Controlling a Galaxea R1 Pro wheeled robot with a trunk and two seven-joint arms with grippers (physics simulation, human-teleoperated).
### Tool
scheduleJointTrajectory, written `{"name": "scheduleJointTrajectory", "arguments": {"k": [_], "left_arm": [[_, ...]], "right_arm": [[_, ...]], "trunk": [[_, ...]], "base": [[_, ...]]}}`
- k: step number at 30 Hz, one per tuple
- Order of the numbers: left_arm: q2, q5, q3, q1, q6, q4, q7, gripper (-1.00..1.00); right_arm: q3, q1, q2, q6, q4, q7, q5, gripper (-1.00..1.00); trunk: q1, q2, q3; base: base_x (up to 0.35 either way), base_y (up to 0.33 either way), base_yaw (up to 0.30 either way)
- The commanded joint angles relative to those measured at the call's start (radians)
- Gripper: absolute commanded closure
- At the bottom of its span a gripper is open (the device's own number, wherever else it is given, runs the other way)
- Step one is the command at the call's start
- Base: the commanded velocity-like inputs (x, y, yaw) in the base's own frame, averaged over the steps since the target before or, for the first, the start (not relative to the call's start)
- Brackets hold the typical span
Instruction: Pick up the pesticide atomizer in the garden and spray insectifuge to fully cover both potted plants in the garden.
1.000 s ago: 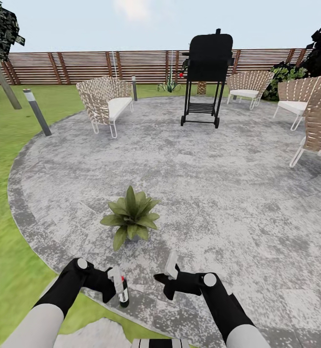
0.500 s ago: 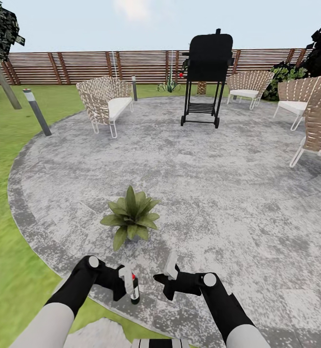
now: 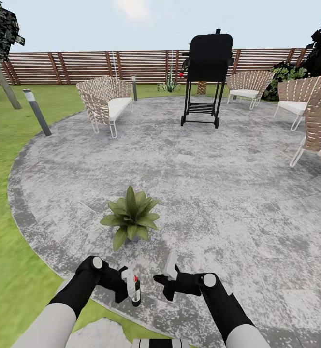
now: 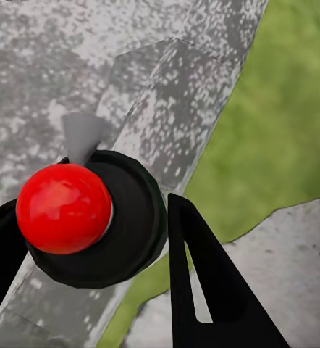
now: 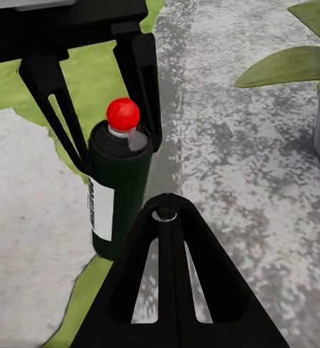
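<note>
- Far to your left a grey bollard lamp (image 3: 36, 111) stands tilted on the lawn (image 3: 6, 145), well apart from the arms
- Your left hand (image 3: 129, 289) is clamped on the pesticide atomizer (image 3: 136, 291); the bottle stands upright between its fingers (image 5: 142, 80), just above the patio edge where paving meets grass, red top (image 4: 64, 208) up
- One potted plant (image 3: 131, 216) sits on the round patio (image 3: 218, 183) just ahead of both hands, with bare paving between it and the bottle; a leaf (image 5: 283, 67) and its pot wall show in the right wrist view
- Your right hand (image 3: 169, 271) hangs empty beside the bottle, apart from it, and its fingers (image 5: 167, 268) lie pressed together
- Further back, a wicker chair (image 3: 105, 101) stands left of centre, a black grill (image 3: 206, 72) in the middle, more wicker chairs (image 3: 300, 104) to the right
- The slatted wooden fence (image 3: 83, 66) closes the garden behind them
</note>
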Motion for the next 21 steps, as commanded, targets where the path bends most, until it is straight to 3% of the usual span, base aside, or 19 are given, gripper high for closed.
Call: {"name": "scheduleJointTrajectory", "arguments": {"k": [1, 6, 14, 18, 21], "left_arm": [[0.000, -0.003, 0.000, 0.000, 0.001, -0.002, 0.004, 1.00], [0.000, -0.001, 0.000, 0.003, -0.001, 0.000, 0.031, 1.00], [0.003, 0.000, -0.004, 0.006, -0.004, 0.000, 0.026, 1.00], [0.003, 0.001, -0.060, 0.008, -0.004, 0.000, 0.022, 1.00], [0.003, 0.002, -0.077, 0.009, -0.004, 0.000, 0.022, 1.00]], "right_arm": [[-0.002, 0.000, 0.001, -0.006, -0.001, 0.002, 0.009, 1.00], [-0.002, 0.000, 0.001, -0.006, -0.002, 0.066, 0.009, 1.00], [-0.002, 0.000, 0.001, -0.006, -0.006, 0.081, 0.009, 1.00], [-0.002, 0.000, 0.001, -0.006, -0.007, 0.081, 0.009, 1.00], [-0.002, 0.000, 0.001, -0.006, -0.006, 0.082, 0.009, 1.00]], "trunk": [[0.000, 0.000, -0.001], [0.000, 0.000, -0.001], [0.000, 0.000, -0.001], [0.000, 0.000, -0.001], [0.000, 0.000, -0.001]], "base": [[0.000, 0.000, 0.000], [0.000, 0.000, 0.000], [0.000, 0.000, 0.000], [0.000, 0.000, 0.000], [0.000, 0.000, 0.000]]}}
